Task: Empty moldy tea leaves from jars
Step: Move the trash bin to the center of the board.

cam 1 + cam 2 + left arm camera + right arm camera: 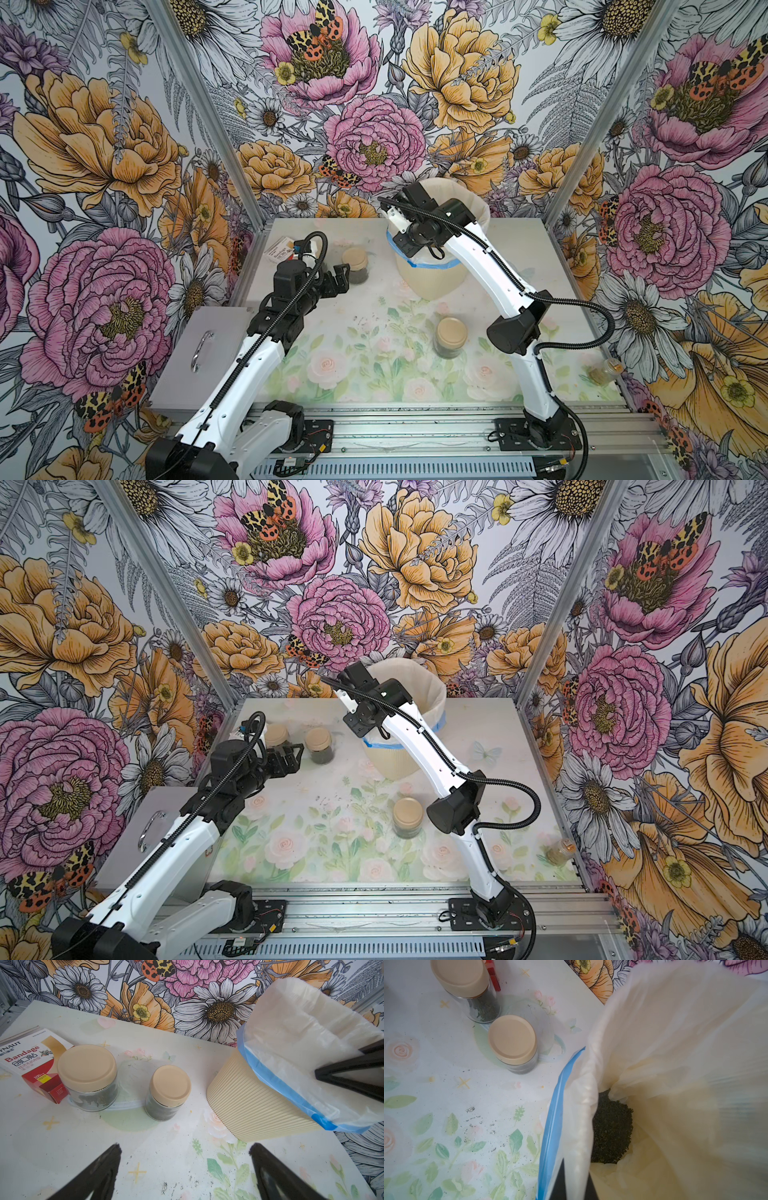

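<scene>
The three jars (318, 746) are small clear glass under flat tan lids (87, 1064): hard, smooth, breakable, fairly light and likely to slip in a loose pinch. The surest hold is probably across the glass body below the lid. Two stand at the back of the worktop (62, 1147) beside a bandage box (27, 1057); the third jar (450, 336) stands alone nearer the front. The moldy tea leaves (93, 1101) inside are loose crumbs that will pour and scatter; a heap already lies in the bag (675, 1043) of the bin (249, 1101). The left fingers (104, 1163) gape wide, empty, short of the pair. The right fingers (342, 1084) are closed at the bag's edge; whether they pinch it cannot be told.
</scene>
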